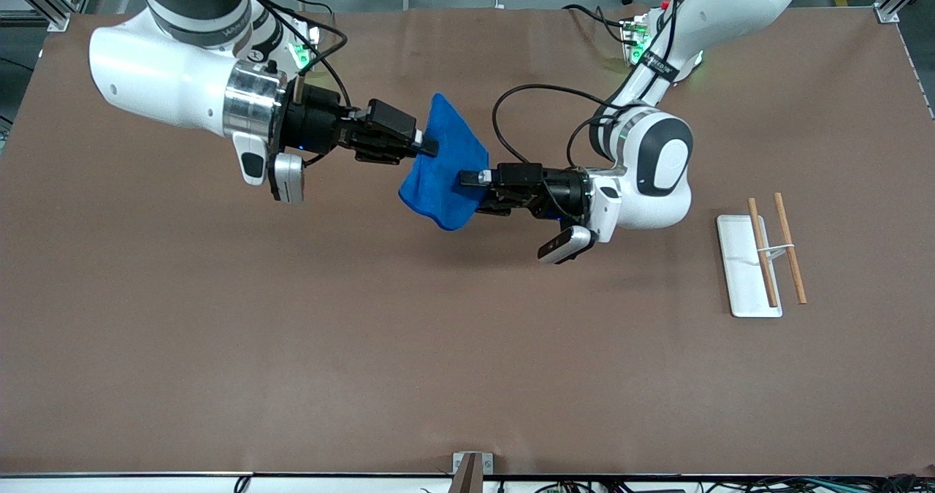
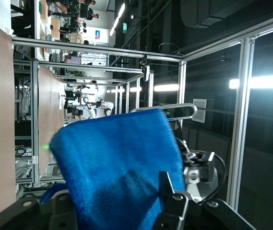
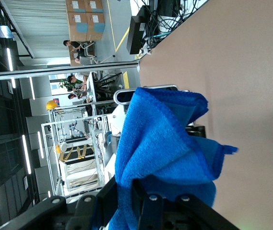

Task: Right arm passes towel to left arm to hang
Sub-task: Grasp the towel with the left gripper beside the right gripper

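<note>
Towel (image 1: pixel 443 168) first: in the front view the blue cloth hangs in the air above the middle of the brown table (image 1: pixel 292 332), between my two grippers. My right gripper (image 1: pixel 427 147) is clamped on its upper edge, on the side toward the right arm's end of the table. My left gripper (image 1: pixel 467 179) has its fingers around the lower edge, from the left arm's end. So both hands are at the towel, one from each side, and its long line runs slanted between them. I judge that the coming move is for my left hand to close and then my right hand to let go, so the cloth stays with the left one. The rack (image 1: pixel 760 259), with a white base and wooden rods, stands well apart toward the left arm's end.

In the left wrist view the towel (image 2: pixel 122 167) fills the space between my fingers (image 2: pixel 167 189); they are still open and only now closing on it.

In the right wrist view the towel (image 3: pixel 165 153) bunches up out of my closed fingers (image 3: pixel 148 203), and the left gripper is covered by it.
</note>
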`<state>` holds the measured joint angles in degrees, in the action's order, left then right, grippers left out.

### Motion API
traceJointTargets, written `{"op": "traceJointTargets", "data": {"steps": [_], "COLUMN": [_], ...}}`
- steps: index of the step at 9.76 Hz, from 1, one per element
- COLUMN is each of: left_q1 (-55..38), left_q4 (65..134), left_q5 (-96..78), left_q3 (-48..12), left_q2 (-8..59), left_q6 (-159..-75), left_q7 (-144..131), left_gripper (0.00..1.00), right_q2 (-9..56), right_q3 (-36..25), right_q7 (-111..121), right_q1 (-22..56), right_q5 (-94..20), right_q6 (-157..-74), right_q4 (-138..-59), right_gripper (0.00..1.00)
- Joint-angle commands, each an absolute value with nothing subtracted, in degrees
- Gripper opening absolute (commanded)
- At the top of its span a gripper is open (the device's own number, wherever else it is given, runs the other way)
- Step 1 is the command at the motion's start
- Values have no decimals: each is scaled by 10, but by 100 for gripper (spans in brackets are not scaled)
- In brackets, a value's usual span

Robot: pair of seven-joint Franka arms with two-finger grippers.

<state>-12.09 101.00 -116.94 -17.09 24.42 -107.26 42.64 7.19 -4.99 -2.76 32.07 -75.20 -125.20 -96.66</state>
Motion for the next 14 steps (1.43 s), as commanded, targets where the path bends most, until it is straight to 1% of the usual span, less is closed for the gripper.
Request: {"op": "traceJointTargets", "data": {"steps": [1,4,5,6,7,8,9,12,13,14], "left_q1": [-113,-108,-99,-91,-84,-77,-76,-70,-67,-60], "left_q4": [1035,1041,1042,1041,1041,1041,1041,1040,1040,1040], "left_q5": [-1169,-1169,-1155,-1127,-1107,-1103,-1103,-1102,-1100,-1084], "left_q3": [-176,-175,-175,-176,-176,-176,-176,-176,-176,-176], "left_q2": [241,241,241,241,239,235,228,221,221,222], "left_q6": [-1079,-1078,-1078,-1077,-1074,-1073,-1073,-1073,-1073,-1073], "left_q7": [440,445,445,444,444,444,439,440,439,437], "left_gripper": [60,59,53,38,18,5,1,0,0,0], "right_q2": [66,66,66,66,66,66,66,66,66,66], "right_q3": [-54,-54,-54,-54,-54,-54,-54,-54,-54,-55], "right_q7": [-15,-17,-17,-18,-18,-17,-18,-18,-25,-24], "right_q1": [326,325,325,325,325,325,325,325,323,322], "right_q5": [-768,-768,-768,-768,-768,-768,-768,-768,-768,-768], "right_q6": [-1255,-1254,-1254,-1253,-1253,-1254,-1254,-1253,-1252,-1250], "right_q4": [-972,-973,-973,-973,-973,-973,-973,-973,-973,-972], "right_gripper": [0,0,0,0,0,0,0,0,21,96]}}
